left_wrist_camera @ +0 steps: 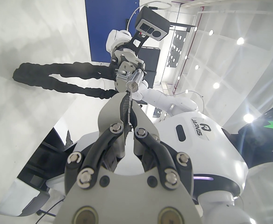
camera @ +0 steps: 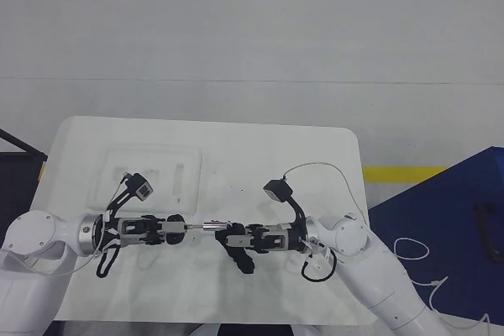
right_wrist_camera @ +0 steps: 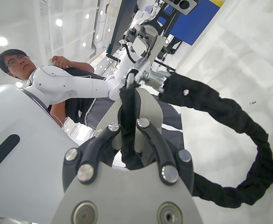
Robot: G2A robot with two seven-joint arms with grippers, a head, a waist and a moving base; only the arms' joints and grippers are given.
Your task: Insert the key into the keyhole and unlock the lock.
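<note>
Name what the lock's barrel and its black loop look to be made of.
The lock barrel looks like polished metal, probably steel or chrome plate, given its bright mirror-like highlights. The black loop looks like a matte woven fabric sleeve, wrinkled and fuzzy along its length; presumably a cable runs inside, but that is hidden.

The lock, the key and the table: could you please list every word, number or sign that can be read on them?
The lock: no text readable on its metal end or its black sleeve.
The key: seen edge-on, nothing readable.
The table: no print readable.
</note>
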